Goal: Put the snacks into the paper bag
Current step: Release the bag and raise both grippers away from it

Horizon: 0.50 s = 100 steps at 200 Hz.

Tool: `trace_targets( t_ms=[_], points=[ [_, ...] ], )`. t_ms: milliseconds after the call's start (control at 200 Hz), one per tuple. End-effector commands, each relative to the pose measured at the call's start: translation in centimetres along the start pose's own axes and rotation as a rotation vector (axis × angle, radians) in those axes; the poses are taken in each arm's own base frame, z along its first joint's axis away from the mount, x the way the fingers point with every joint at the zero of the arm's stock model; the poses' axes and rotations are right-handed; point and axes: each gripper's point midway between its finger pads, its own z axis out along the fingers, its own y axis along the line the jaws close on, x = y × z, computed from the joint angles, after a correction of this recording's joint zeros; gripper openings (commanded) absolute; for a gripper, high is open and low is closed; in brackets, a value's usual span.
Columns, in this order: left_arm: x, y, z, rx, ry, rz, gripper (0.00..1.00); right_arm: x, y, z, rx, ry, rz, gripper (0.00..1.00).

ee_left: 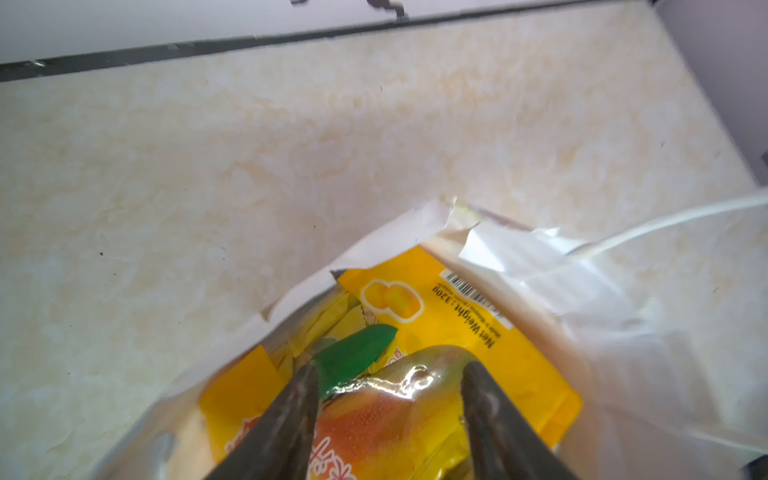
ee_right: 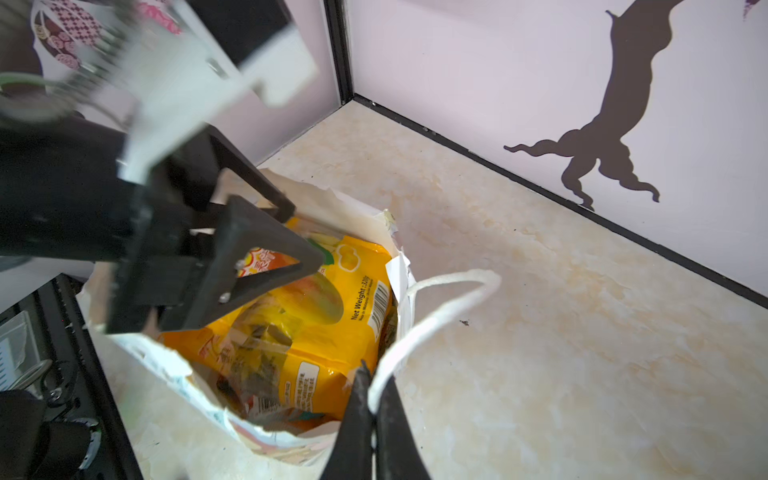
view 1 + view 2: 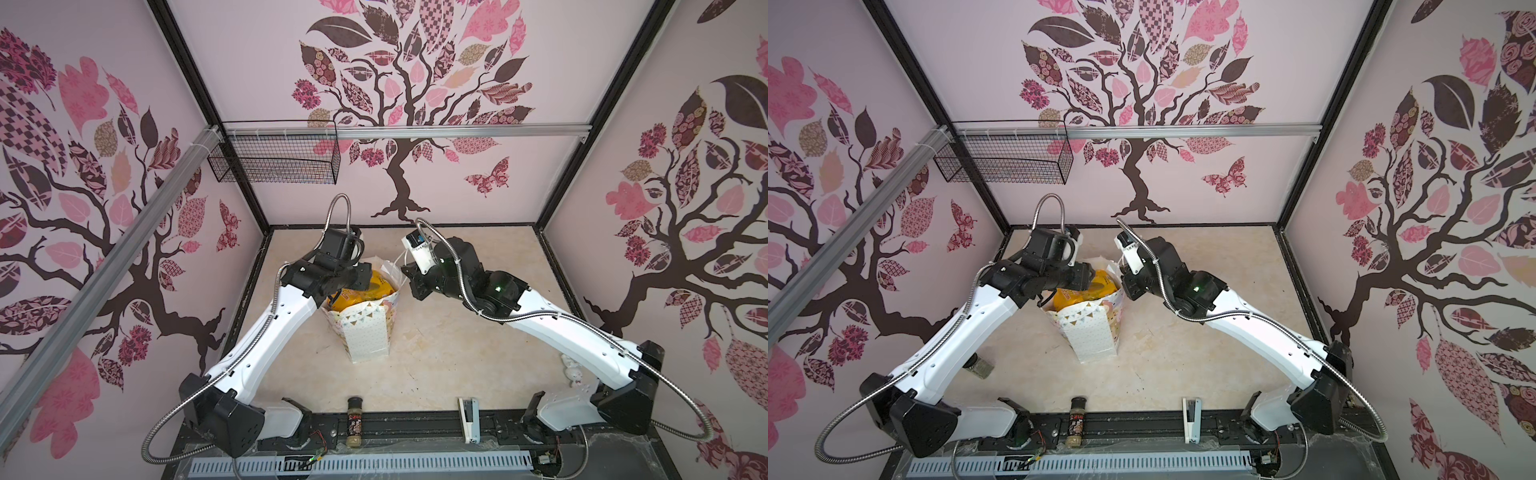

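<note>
The left arm [image 3: 266, 332] and right arm [image 3: 573, 328] pair glossy white shells with angular black joint housings [image 3: 224, 419], each trailed by a ribbed silver conduit [image 3: 146, 444]. A green light [image 3: 497, 287] glows on the right arm's black casing. The left gripper [image 1: 388, 370] has dark, tapering matte fingers [image 1: 286, 424].

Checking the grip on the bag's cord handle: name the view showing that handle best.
Right wrist view: the whole handle loop, pinched in the shut right end effector. Left wrist shows a blurred stretch; both top views barely a sliver.
</note>
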Motion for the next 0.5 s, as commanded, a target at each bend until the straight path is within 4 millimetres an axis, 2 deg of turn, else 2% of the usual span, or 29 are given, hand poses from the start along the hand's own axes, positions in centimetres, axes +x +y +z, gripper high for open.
trace_targets(
  t_ms=[0, 100, 275, 385, 495],
  points=[
    [-5.8, 0.8, -5.6, -0.043, -0.184, 0.024, 0.79, -5.9, -0.6, -1.1, -0.005, -0.161, -0.012, 0.00],
    [-8.1, 1.0, -7.3, -0.064, -0.219, 0.050, 0.88, -6.6, -2.5, -1.0, 0.030, -0.171, -0.009, 0.00],
    [-10.5, 2.3, -9.5, -0.102, -0.286, 0.037, 0.98, -6.9, -6.9, -1.4, 0.086, -0.183, 0.049, 0.00],
    [-10.9, 4.1, -10.8, -0.124, -0.316, -0.008, 0.98, -6.4, -9.1, -2.1, 0.139, -0.181, 0.062, 0.00],
    [-10.4, 6.6, -11.8, -0.184, -0.332, -0.043, 0.98, -5.9, -10.2, -3.8, 0.195, -0.188, 0.062, 0.00]
  ],
)
